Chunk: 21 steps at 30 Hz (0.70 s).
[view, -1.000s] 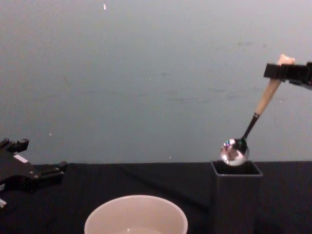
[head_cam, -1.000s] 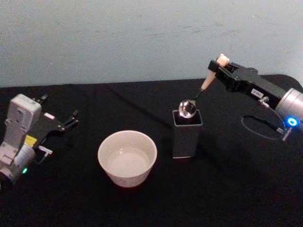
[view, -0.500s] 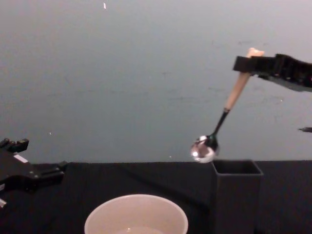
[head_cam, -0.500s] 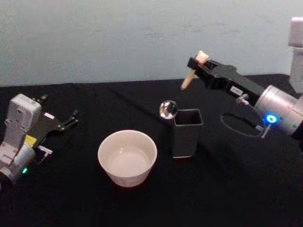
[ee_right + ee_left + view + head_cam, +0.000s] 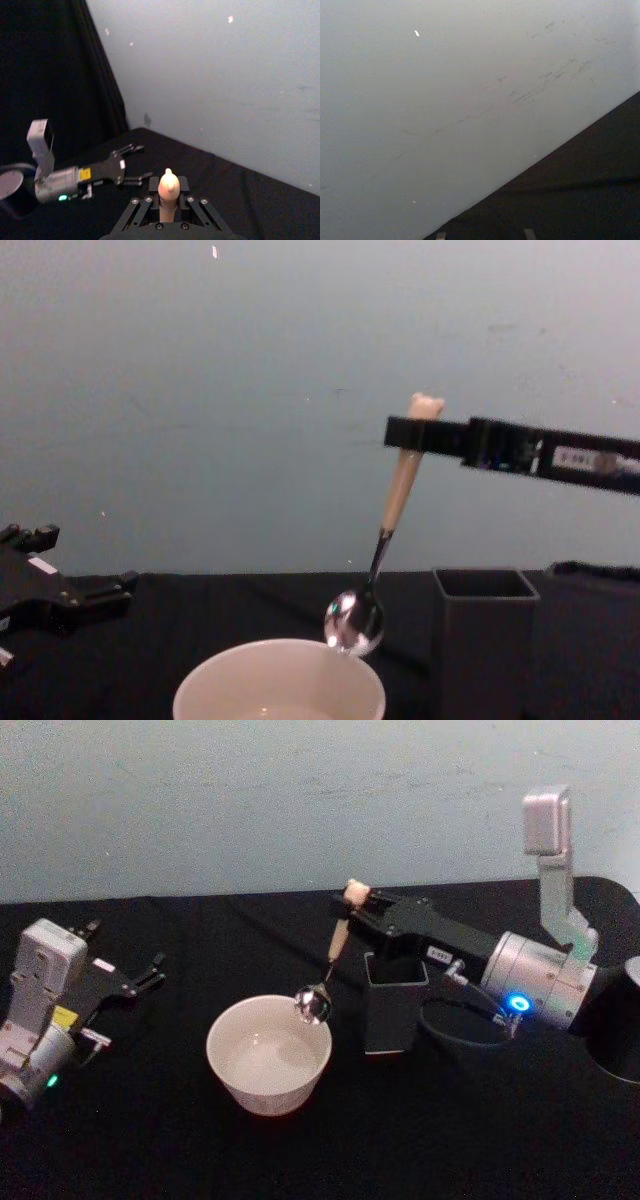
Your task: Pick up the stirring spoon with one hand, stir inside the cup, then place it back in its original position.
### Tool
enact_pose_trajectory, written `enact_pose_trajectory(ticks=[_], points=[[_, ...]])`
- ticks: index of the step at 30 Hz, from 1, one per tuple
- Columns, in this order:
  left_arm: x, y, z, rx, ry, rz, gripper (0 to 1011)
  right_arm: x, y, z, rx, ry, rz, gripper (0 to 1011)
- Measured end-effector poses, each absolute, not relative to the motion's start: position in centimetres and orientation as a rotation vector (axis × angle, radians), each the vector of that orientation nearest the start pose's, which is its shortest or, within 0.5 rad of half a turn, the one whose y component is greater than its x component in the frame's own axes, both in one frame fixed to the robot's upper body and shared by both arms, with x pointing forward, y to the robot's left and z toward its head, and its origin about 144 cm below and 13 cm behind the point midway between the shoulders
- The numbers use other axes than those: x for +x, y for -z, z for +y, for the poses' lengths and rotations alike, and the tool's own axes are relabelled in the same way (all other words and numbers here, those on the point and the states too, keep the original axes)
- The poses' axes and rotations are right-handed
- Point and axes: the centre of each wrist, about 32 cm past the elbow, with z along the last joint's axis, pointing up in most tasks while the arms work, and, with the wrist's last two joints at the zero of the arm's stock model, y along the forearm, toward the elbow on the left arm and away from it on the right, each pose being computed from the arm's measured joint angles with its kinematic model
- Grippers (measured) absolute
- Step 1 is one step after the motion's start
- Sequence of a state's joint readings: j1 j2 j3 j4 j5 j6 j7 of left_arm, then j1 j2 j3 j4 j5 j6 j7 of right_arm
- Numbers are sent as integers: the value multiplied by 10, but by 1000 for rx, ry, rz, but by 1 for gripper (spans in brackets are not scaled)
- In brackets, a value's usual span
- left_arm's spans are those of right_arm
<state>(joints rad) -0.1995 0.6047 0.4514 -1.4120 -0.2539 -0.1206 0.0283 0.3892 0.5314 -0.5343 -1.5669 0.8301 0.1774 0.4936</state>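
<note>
The black cloth-covered worktop (image 5: 480, 1140) carries everything. Across its right side the robot's right arm reaches in toward the middle, and its black right pincer (image 5: 352, 902) is held high above the gap between the two vessels. At the worktop's left edge lies the parked left arm, its left pincer (image 5: 128, 952) resting low with its fingers spread apart and nothing between them.

The wide, round, cream-white cup (image 5: 262, 1095) stands near the middle, a little to the left. Just beside it on the right, apart from it, stands the tall, dark grey, square-mouthed holder (image 5: 392, 1015).

The slim stirring spoon (image 5: 332, 955) is clamped in the right pincer, which grips the top of the beige handle, with the tiny bear head poking out above the fingers. The spoon hangs below the pincer, tilted, its thin dark neck running down and leftward. Its shiny round metal bowl sits at the cup's right rim, well clear of the holder. Whether the bowl touches the rim cannot be told.
</note>
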Motion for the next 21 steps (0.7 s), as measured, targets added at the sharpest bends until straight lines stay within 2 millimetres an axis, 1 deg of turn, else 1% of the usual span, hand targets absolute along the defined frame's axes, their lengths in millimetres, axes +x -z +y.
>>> enact_pose_trajectory(ticks=[21], points=[[489, -1140, 310, 304, -1248, -285, 1001, 513, -1202, -207, -89, 478, 112, 212]])
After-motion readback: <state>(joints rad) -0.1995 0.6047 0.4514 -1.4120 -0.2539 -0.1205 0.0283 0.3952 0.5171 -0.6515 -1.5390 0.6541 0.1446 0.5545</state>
